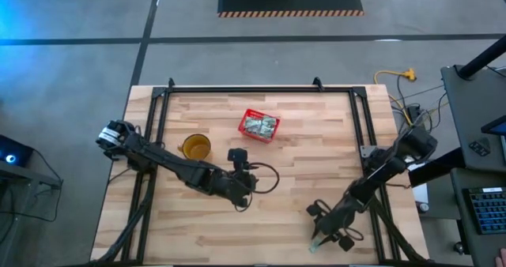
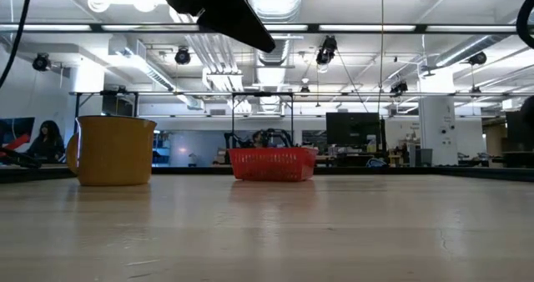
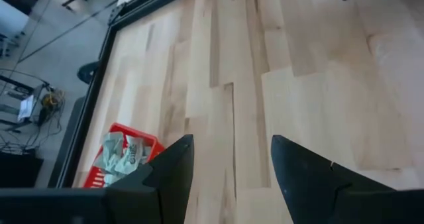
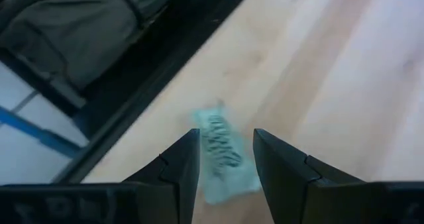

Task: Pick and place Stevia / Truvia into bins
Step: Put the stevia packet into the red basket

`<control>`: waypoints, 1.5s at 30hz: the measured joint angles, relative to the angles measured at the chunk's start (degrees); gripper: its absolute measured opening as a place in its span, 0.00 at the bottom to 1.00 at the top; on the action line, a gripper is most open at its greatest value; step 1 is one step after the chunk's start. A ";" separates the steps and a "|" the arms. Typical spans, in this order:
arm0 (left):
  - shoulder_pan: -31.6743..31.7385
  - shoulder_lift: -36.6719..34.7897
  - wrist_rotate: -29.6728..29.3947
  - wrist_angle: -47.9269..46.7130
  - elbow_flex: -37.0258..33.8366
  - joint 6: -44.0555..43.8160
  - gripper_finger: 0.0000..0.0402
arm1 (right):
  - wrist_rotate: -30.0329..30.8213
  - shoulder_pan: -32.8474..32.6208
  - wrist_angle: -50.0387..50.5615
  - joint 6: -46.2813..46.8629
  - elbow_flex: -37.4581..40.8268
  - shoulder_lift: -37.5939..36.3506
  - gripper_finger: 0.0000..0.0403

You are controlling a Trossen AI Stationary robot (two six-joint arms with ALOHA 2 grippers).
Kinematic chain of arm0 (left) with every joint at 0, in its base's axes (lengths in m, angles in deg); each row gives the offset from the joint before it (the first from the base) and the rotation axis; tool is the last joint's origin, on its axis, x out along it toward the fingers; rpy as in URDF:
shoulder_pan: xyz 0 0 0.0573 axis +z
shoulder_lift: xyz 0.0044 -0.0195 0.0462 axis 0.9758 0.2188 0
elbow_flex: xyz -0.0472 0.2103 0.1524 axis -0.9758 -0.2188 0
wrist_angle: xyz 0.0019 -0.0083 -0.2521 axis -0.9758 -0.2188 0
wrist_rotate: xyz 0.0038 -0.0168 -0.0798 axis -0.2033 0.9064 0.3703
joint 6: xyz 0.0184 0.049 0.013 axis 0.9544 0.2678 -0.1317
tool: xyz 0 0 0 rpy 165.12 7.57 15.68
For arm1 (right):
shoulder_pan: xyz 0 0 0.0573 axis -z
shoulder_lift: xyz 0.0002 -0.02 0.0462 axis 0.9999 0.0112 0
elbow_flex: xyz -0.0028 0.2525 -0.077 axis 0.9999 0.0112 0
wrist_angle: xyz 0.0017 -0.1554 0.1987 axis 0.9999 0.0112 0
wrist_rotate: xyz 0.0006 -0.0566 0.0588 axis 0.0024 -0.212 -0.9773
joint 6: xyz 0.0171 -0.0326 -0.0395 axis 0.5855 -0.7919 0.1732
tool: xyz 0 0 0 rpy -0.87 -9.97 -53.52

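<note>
Right gripper [image 4: 225, 159], at the high view's lower right, hangs spread and empty over a sachet [image 4: 224, 159] near the table edge [image 4: 142, 108]; a misjudged pinch could perhaps push it off. Left gripper [image 3: 230, 168] gapes empty mid-frame; red basket [image 1: 259, 126] sits upper centre.

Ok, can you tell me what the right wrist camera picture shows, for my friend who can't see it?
The right gripper hangs open just above a pale green sachet lying flat on the wooden table, its two dark fingers on either side of it. The table's black edge frame runs close behind the sachet.
</note>
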 joint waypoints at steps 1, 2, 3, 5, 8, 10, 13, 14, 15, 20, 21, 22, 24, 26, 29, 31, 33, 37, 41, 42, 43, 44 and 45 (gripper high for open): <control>-0.13 0.00 -0.20 0.00 0.00 0.00 0.46 | -0.94 0.02 0.17 0.00 -0.64 0.71 0.33; -0.21 0.00 -0.35 0.00 0.00 0.00 0.46 | -1.80 0.02 0.47 -0.02 -1.34 1.27 0.33; -0.21 0.00 -0.41 0.00 0.00 -0.06 0.46 | -2.21 0.00 1.02 -0.02 -2.00 1.65 0.33; -0.21 0.00 -0.50 -0.02 0.00 -0.73 0.46 | -2.38 0.00 3.10 0.00 -2.98 1.78 0.33; -0.22 0.00 -0.50 -0.03 -0.03 -1.47 0.46 | -2.31 -0.11 4.94 0.00 -3.44 1.64 0.33; -0.39 0.00 -0.52 -0.04 -0.12 -1.53 0.46 | -2.31 -0.13 4.86 -0.09 -3.48 1.50 0.33; -0.52 0.00 -0.50 -0.02 -0.46 -1.88 0.46 | -1.66 -0.15 4.84 -0.07 -3.38 2.35 0.33; -0.52 0.00 -0.50 -0.07 -0.59 -2.20 0.46 | -1.41 -0.14 4.93 -0.06 -3.34 2.96 0.33; -0.52 0.00 -0.48 -0.07 -0.71 -2.60 0.46 | -1.33 -0.11 4.68 -0.09 -3.28 3.38 0.33; -0.52 0.00 -0.48 0.08 -1.44 -2.95 0.46 | -0.31 -0.13 3.82 -0.17 -3.49 4.86 0.31; -0.52 0.00 -0.49 0.05 -1.66 -2.96 0.46 | -0.22 -0.13 3.86 -0.17 -3.47 4.85 0.30; -0.53 0.00 -0.47 0.17 -1.88 -2.97 0.46 | -0.11 -0.11 4.00 -0.30 -3.46 4.73 0.29; -0.52 0.00 -0.50 0.93 -2.36 -2.99 0.46 | 0.16 -0.11 4.30 -1.04 -3.45 4.54 0.26; -0.52 0.00 -0.48 0.91 -2.72 -3.06 0.46 | 0.86 -0.13 4.68 -2.22 -3.42 4.33 0.22; -0.53 0.00 -0.46 0.96 -2.98 -3.79 0.46 | 1.29 -0.11 4.81 -3.52 -3.38 4.32 0.14; -0.52 0.00 -0.46 0.94 -3.09 -4.44 0.46 | 1.42 -0.05 4.85 -3.99 -3.38 4.32 0.08; -0.75 0.00 -0.46 0.92 -3.17 -4.47 0.46 | 1.38 -0.04 4.94 -4.79 -3.35 4.17 0.04; -1.39 0.00 -0.43 0.93 -3.17 -4.55 0.46 | 1.38 0.21 6.19 -7.26 -3.13 2.44 0.03; -2.56 0.00 -0.43 0.87 -3.22 -4.55 0.46 | 5.57 1.13 8.27 -12.12 -3.16 -2.24 0.03; -2.93 0.00 -0.41 0.85 -3.26 -4.55 0.46 | 7.82 1.36 9.49 -14.03 -3.16 -3.64 0.03; -3.30 0.00 -0.41 0.80 -3.30 -4.55 0.46 | 10.23 1.67 10.62 -15.96 -3.16 -4.97 0.03; -3.71 0.00 -0.41 0.84 -3.34 -4.55 0.46 | 12.96 2.14 11.20 -17.98 -3.16 -6.30 0.03; -4.07 0.00 -0.41 0.82 -3.38 -4.55 0.46 | 15.83 2.62 11.52 -20.28 -3.16 -7.73 0.03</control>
